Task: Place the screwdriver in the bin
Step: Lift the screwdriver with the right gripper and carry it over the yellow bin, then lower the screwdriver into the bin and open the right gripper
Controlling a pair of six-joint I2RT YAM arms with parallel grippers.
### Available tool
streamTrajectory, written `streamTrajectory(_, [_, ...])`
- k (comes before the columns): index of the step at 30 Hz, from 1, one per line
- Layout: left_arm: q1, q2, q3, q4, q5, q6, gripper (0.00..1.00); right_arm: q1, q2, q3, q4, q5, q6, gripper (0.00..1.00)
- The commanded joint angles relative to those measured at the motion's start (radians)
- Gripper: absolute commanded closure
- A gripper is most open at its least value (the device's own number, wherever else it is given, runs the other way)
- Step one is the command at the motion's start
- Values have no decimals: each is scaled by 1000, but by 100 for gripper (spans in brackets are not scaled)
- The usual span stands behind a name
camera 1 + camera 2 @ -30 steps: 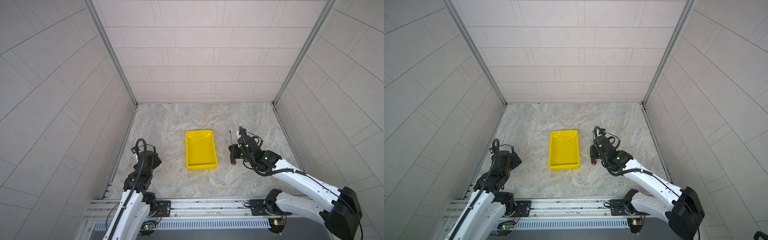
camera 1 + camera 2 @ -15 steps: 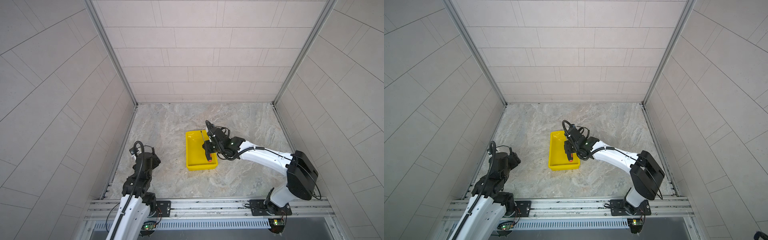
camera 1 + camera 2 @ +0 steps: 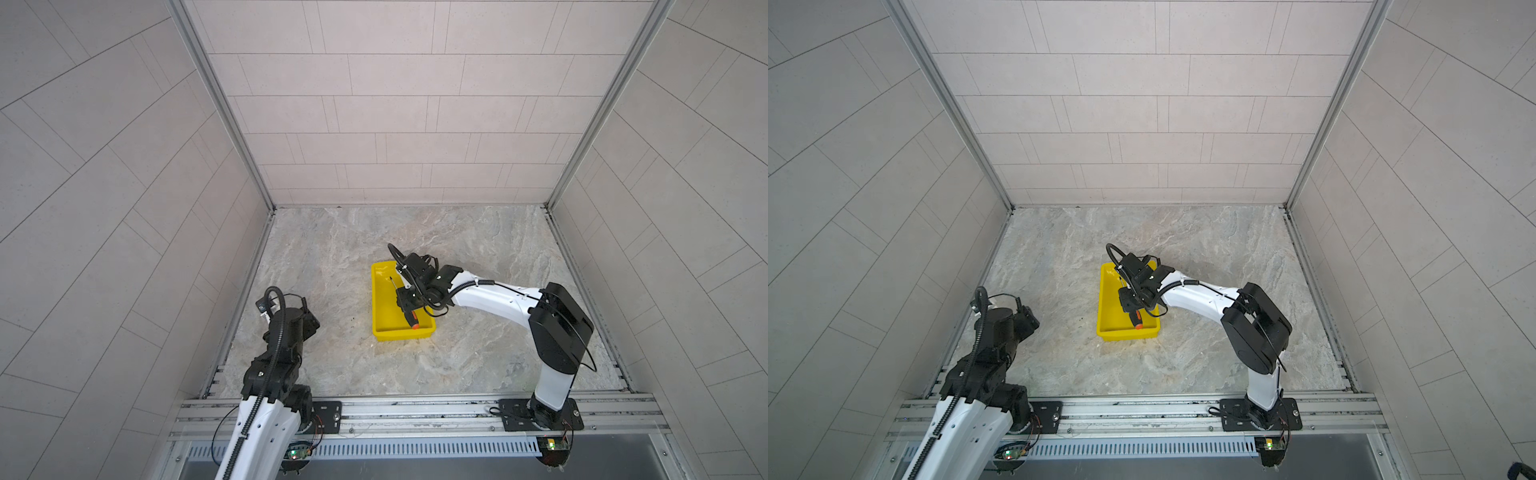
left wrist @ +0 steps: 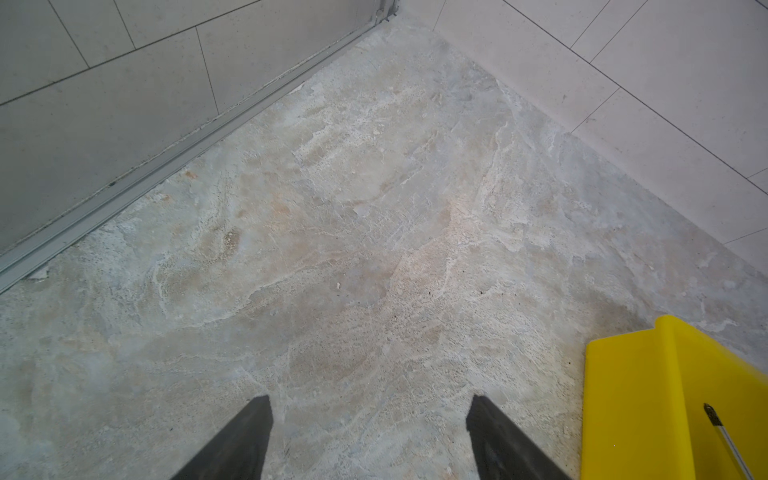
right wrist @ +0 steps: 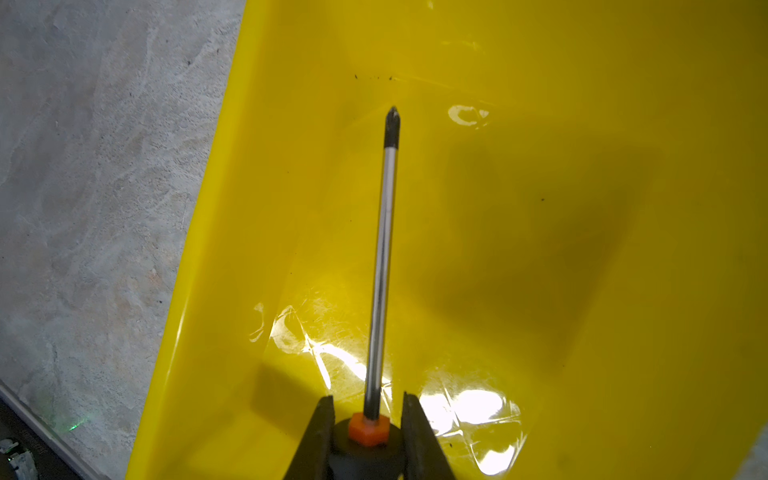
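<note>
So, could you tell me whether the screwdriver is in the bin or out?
In, but not released: the right gripper holds the screwdriver above the floor of the bin; contact: cannot tell.

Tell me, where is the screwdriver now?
In both top views the screwdriver is over the yellow bin, mid-table, its handle clamped in the right gripper and its tip toward the back wall.

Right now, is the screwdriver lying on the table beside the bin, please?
No, the right hand grips the screwdriver by its handle over the inside of the bin.
</note>
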Motion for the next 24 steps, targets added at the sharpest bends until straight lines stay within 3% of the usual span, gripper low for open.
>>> streamTrajectory(1, [1, -1, -9, -18, -20, 0, 19, 1, 3, 22, -34, 7, 12, 90])
streamTrajectory(15, [3, 22, -6, -10, -17, 1, 19, -33, -47, 4, -35, 4, 59, 64])
streamTrajectory(21, [3, 7, -7, -19, -23, -3, 19, -65, -185, -32, -62, 17, 38, 62])
streamTrajectory(24, [2, 5, -9, -14, -16, 0, 19, -93, -312, -81, -62, 91, -7, 61])
